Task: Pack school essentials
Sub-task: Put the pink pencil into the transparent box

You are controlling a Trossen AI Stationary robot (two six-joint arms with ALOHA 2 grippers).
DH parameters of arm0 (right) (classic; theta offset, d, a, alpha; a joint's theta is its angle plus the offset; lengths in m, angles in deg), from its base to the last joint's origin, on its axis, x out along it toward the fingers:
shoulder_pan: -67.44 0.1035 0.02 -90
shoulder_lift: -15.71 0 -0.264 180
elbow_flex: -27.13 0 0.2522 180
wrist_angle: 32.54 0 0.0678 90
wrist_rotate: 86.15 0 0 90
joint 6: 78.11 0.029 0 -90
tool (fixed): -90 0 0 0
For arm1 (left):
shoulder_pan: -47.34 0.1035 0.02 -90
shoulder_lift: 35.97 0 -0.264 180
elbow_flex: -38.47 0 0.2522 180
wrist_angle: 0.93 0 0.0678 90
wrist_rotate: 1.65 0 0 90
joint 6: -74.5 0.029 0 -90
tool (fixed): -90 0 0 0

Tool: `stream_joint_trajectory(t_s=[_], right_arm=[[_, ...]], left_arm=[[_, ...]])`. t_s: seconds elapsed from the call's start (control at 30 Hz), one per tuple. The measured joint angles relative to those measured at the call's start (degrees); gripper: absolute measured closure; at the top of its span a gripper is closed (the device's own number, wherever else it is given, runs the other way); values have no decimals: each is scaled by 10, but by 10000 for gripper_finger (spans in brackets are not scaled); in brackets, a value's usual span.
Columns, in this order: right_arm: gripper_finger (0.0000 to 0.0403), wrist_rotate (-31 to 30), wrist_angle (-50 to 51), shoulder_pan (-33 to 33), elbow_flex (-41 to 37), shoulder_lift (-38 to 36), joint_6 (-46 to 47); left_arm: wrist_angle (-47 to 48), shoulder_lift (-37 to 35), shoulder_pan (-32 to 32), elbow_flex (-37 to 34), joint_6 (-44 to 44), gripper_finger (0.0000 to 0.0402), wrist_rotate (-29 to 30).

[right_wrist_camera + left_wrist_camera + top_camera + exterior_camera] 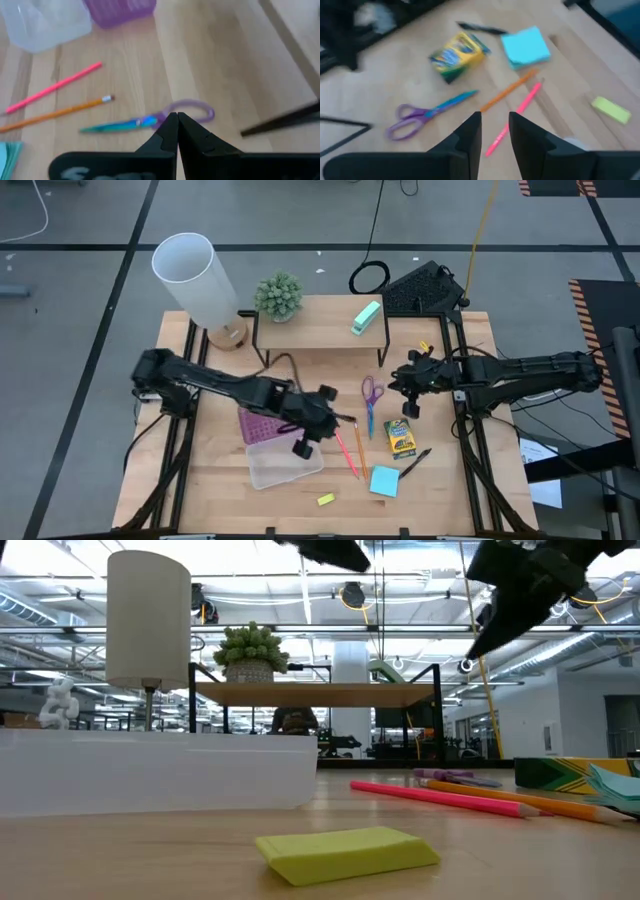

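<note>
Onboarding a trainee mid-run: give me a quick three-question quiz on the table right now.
1. True or false: the scissors lie inside the clear case.
2. Which item is nearest the blue sticky-note pad? A) plant B) black pen C) lamp
3. Fill in: the left gripper hangs above the case with its fingers slightly ____.

Key:
1. False; they lie on the bare table, below the right gripper, whose fingers are shut and empty.
2. B
3. open
</note>
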Motion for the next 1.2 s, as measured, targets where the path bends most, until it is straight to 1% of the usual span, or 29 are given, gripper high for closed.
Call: stream_joint_trajectory(t_s=[0.07,0.17,0.3,0.47,0.6,0.73,0.9,1.2], right_arm=[[403,0,26,0,0,-13,8],[403,-1,42,0,0,-33,19],[403,-1,50,0,0,-56,20],[403,-2,67,0,0,-80,20],[403,-5,84,0,0,-95,20],[403,-5,98,0,0,-104,20],[403,-6,105,0,0,-108,21],[403,-7,104,0,0,-111,21]], left_arm=[[17,33,0,24,19,297,-25],[51,81,0,65,50,297,-47],[95,147,2,129,74,291,-50],[124,218,4,181,89,258,-52],[124,249,5,187,109,236,-50],[127,273,6,185,143,233,-56],[115,296,6,185,182,250,-55],[106,302,22,185,194,288,-56]])
